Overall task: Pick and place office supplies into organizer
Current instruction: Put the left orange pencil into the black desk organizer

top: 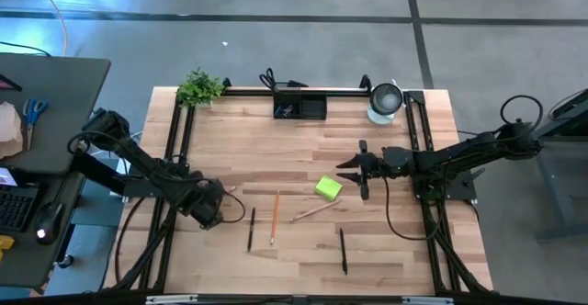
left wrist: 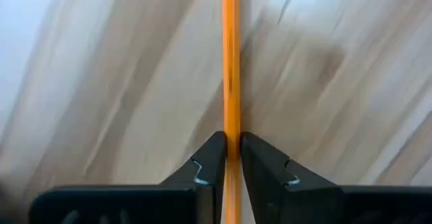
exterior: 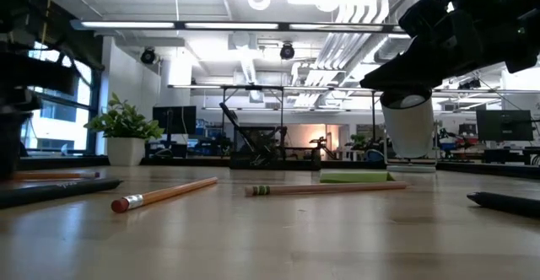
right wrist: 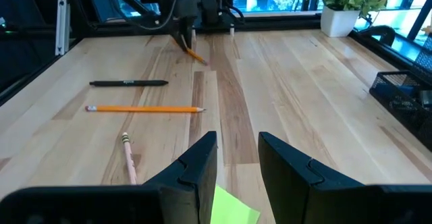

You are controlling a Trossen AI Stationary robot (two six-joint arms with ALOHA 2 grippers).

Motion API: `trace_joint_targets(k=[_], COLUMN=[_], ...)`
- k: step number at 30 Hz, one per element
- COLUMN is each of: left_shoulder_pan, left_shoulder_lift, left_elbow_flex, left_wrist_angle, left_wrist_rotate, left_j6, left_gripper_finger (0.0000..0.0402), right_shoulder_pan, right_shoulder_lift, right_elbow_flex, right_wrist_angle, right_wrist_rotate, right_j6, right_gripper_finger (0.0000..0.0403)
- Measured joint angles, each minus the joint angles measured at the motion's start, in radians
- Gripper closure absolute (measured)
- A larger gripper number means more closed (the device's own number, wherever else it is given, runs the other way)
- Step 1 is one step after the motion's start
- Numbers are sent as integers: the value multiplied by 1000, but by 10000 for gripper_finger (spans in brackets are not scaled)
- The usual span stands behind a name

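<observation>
- The left gripper [left wrist: 231, 158] is low over the left side of the table [top: 386, 259], its jaws closed tight on an orange pencil [left wrist: 231, 62] that runs straight out between the fingers [left wrist: 210, 158].
- From the right wrist view that pencil slants down from the gripper with its tip at the wood.
- The right gripper [top: 359, 168] hangs over the table's right half, jaws partly apart and holding nothing; the sticky pad [top: 328, 188] lies just beside and below the fingertips.
- The organizer [top: 299, 107] sits at the far edge, mid-table, some dark items already inside; black-handled scissors [top: 269, 78] lie against its far left corner.
- Loose between the arms: a black pen [top: 251, 229], a second orange pencil [top: 274, 217] beside it, a wooden pencil [top: 315, 210] lying aslant near the pad, and another pen [top: 343, 250] nearer the front edge.
- A potted plant [top: 199, 87] stands at the far left corner, a round cup [top: 385, 102] at the far right; neither is near a gripper.
- The tabletop is pale wood planks with black rails along both sides.
- A dark desk [top: 55, 112] to the left holds blue scissors [top: 33, 111].
- The floor is grey concrete; the low view shows a lit workshop with ceiling pipes.
</observation>
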Motion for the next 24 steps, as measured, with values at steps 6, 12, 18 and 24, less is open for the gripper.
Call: trace_joint_targets(k=[6, 12, 18, 24], left_shoulder_pan=[48, 204, 366, 474], left_shoulder_lift=[0, 12, 17, 14], left_elbow_flex=[1, 1, 1, 3], left_wrist_angle=[150, 327, 647, 948], left_wrist_rotate=[-75, -69, -64, 21], left_j6=[64, 229, 491, 673], left_gripper_finger=[394, 398, 399, 401], right_shoulder_pan=[0, 0, 0, 0], right_shoulder_lift=[0, 0, 0, 0], right_elbow_flex=[0, 0, 0, 0], right_wrist_angle=[15, 14, 7, 3], right_wrist_rotate=[3, 3, 3, 2], right_j6=[-10, -12, -14, 15], right_gripper_finger=[299, 299, 299, 299])
